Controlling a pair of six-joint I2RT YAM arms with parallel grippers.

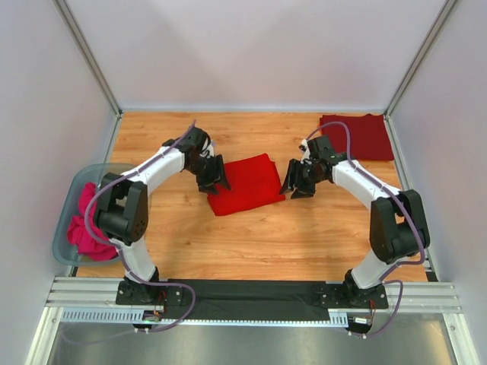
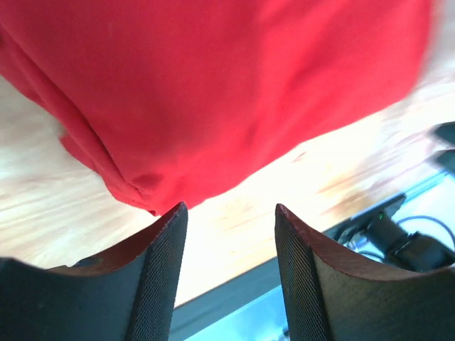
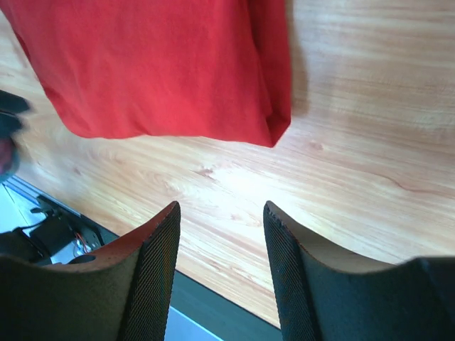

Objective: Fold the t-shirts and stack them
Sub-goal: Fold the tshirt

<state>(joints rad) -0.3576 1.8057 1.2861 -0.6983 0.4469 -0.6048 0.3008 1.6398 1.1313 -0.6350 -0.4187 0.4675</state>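
A bright red t-shirt [image 1: 245,183] lies folded into a small rectangle in the middle of the wooden table. It fills the top of the left wrist view [image 2: 213,92] and of the right wrist view [image 3: 163,64]. A darker maroon t-shirt [image 1: 358,135] lies folded at the far right corner. My left gripper [image 1: 215,181] hangs open at the red shirt's left edge, nothing between its fingers. My right gripper [image 1: 298,185] stands open just right of the shirt, also empty. In both wrist views the jaws [image 2: 229,213] [image 3: 222,209] frame bare wood.
A clear plastic bin [image 1: 70,199] at the left table edge holds a pink-magenta cloth [image 1: 85,228]. White walls with metal posts enclose the table. A black mat and metal rail run along the near edge by the arm bases.
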